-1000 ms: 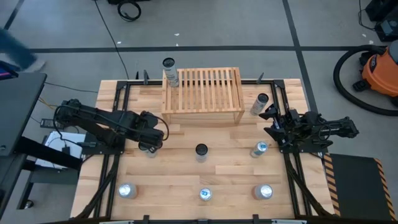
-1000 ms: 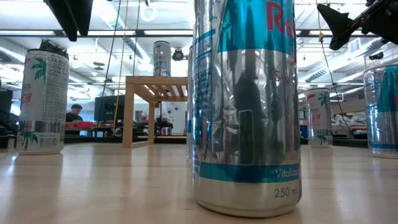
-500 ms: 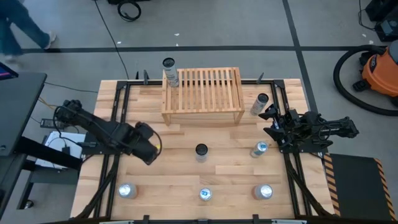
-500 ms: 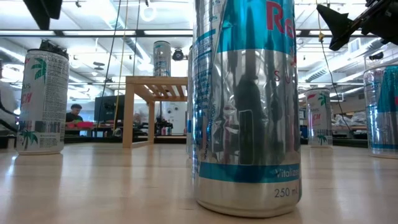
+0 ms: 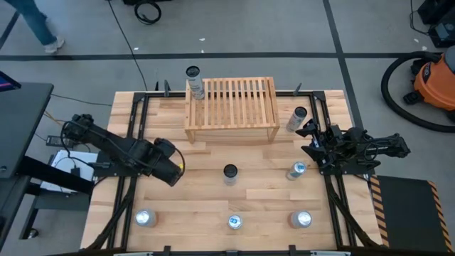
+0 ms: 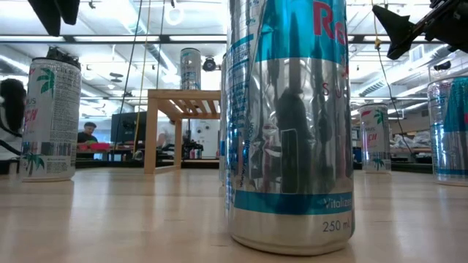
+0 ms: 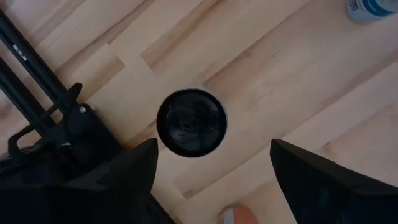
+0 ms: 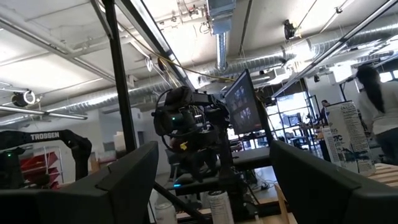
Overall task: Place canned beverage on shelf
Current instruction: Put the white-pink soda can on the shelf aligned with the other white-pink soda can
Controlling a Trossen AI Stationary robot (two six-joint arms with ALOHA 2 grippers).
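The light wooden slatted shelf (image 5: 231,107) stands at the table's far middle, and one can (image 5: 194,81) stands on its far left corner; both also show in the low view, shelf (image 6: 183,109) and can (image 6: 190,69). My left gripper (image 7: 212,155) is open, pointing down, above a white can with a black top (image 7: 191,121). This can stands upright on the table (image 6: 50,120) and is hidden under the gripper in the high view (image 5: 173,171). My right gripper (image 5: 309,139) is open and empty at the table's right side, raised (image 6: 395,29).
Several more cans stand upright on the table: a black-topped one (image 5: 229,172) in the middle, two on the right (image 5: 296,117) (image 5: 296,171), and three in a near row (image 5: 146,217) (image 5: 234,222) (image 5: 302,219). A person (image 5: 35,21) walks beyond the far left. An orange vacuum (image 5: 434,78) stands right.
My left gripper has moved toward the table's near edge and turned. It now stands over the white black-topped can and covers it in the high view. In the low view it has gone up and toward the left. Its fingers stay open.
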